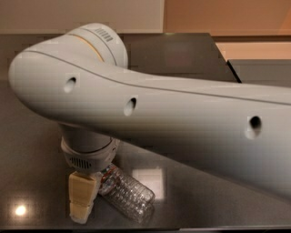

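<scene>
A clear, empty plastic bottle (128,195) lies on its side on the dark glossy table (213,200), near the front edge. My gripper (83,201), cream-coloured below a grey wrist, reaches down to the tabletop at the bottle's left end and touches or hides its neck. The large white arm (150,113) crosses the whole view from the right and covers much of the table. The bottle's body points to the lower right, free of the gripper.
The table's front edge (191,226) runs just below the bottle. Its far edge (182,34) meets a beige wall (82,13). At the right stands a lighter counter (254,50) beyond the table's corner.
</scene>
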Controlling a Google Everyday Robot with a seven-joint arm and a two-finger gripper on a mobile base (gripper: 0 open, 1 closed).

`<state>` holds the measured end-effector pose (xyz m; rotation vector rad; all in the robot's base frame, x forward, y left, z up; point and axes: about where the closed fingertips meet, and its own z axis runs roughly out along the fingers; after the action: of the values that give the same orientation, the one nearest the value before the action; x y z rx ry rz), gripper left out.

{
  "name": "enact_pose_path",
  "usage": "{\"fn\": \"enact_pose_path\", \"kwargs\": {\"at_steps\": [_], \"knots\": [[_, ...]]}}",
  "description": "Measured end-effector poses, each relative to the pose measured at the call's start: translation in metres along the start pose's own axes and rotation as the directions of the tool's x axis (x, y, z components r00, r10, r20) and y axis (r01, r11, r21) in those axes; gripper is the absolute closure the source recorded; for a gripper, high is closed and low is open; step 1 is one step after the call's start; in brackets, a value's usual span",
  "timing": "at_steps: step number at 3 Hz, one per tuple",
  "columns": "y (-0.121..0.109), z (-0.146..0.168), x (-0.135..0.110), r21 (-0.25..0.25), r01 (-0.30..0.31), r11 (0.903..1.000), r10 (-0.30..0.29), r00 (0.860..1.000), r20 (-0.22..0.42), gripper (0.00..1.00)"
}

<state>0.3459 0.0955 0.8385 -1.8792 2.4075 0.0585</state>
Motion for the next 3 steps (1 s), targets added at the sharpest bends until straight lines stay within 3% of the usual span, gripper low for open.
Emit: {"fn": "enact_pose_path", "kwargs": {"at_steps": [1, 3], "knots": [[0.0032, 0.0068, -0.0031, -0.003, 0.005, 1.0, -0.005, 1.0, -0.018, 0.18], [0.0004, -0.0016, -0.0037, 0.001, 0.016, 0.9999, -0.016, 1.0, -0.009, 0.64]]}}
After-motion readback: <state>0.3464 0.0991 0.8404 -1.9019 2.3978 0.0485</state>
